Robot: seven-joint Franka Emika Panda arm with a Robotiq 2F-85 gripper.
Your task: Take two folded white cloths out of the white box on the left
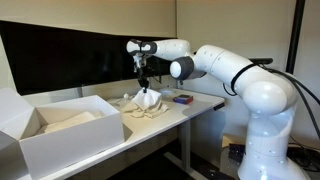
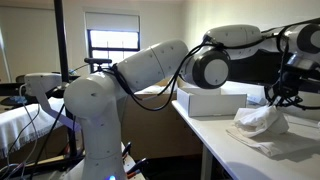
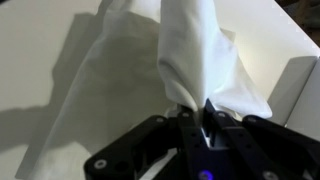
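White cloth [image 1: 149,99] is bunched up into a soft, crumpled peak. The gripper [image 1: 145,84] has its black fingers [image 3: 213,118] pinched tight on the top of it, and the lower folds slump onto the smooth white table [image 1: 203,106]. Up close the fabric looks plain, with long creases. The squarish white box [image 1: 62,138] sits nearby with its flaps open and pale folded fabric lying flat inside.
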